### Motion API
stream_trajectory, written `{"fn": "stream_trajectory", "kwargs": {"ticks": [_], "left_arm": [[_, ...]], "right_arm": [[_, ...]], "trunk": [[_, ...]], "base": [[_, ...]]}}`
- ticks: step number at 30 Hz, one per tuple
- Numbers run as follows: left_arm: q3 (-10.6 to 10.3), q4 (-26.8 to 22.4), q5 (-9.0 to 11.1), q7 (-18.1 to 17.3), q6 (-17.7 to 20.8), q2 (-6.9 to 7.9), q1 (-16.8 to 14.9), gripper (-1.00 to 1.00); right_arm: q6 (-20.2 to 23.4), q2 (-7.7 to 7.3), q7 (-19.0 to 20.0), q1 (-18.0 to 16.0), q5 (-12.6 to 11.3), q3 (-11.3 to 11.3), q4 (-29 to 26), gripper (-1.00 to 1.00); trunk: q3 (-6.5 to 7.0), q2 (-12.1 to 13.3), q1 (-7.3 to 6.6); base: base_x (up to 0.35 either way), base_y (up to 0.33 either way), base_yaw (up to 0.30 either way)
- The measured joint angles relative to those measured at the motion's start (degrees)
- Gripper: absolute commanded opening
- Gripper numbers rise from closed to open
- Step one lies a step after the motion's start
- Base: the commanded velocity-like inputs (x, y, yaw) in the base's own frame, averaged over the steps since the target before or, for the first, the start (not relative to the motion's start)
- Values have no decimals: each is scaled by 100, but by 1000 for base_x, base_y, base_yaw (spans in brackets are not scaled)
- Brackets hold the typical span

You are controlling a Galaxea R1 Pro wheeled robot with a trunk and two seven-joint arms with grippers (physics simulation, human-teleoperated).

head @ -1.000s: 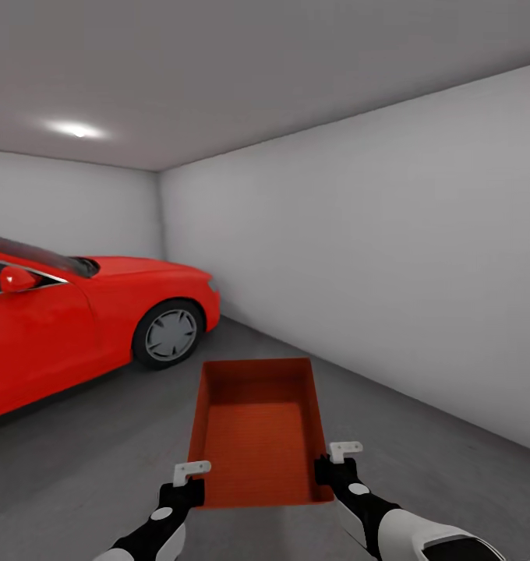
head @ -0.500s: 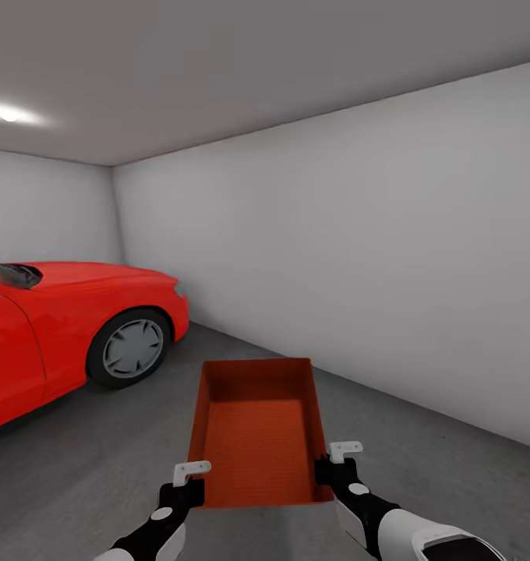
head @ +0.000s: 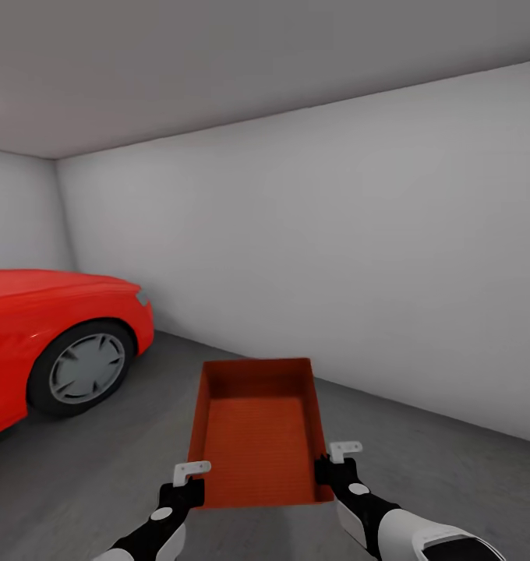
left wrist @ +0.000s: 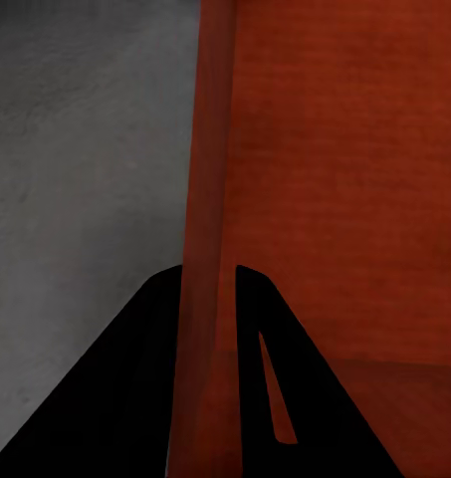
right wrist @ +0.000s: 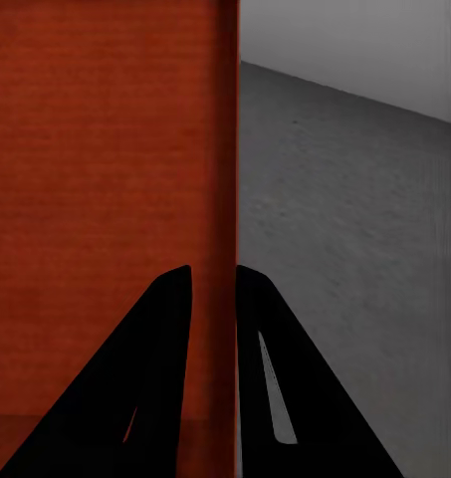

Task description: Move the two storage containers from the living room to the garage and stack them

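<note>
The plain red-orange rectangular open-top storage container hangs above the dark grey concrete floor, long axis pointing ahead, the left fingers and right fingers clamping its side walls.

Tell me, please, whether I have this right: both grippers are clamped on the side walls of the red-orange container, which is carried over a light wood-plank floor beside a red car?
Not quite. The floor is dark grey concrete, as the head view shows. The rest holds: the left gripper and right gripper clamp the container walls, beside the red car.
</note>
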Motion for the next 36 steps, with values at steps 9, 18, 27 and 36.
{"fn": "stream_trajectory", "kwargs": {"ticks": [9, 18, 27, 36], "left_arm": [[-12, -20, -2, 11, 13, 0, 0, -100], [-12, -25, -3, 13, 17, 1, 2, -100], [-14, -25, -2, 14, 25, 1, 1, -100], [-13, -20, 0, 12, 16, 0, 1, -100]], "right_arm": [[-9, -1, 7, -1, -49, 32, 2, -100], [-9, -2, 8, -1, -53, 35, 2, -100], [-4, -2, 9, -1, -63, 42, 2, -100], [-6, -2, 9, -1, -51, 34, 2, -100]], "trunk": [[0, 0, 0], [0, 0, 0], [0, 0, 0], [0, 0, 0]], "base": [[307, 190, -281], [306, 190, -281], [307, 190, -281], [307, 190, -281]]}}
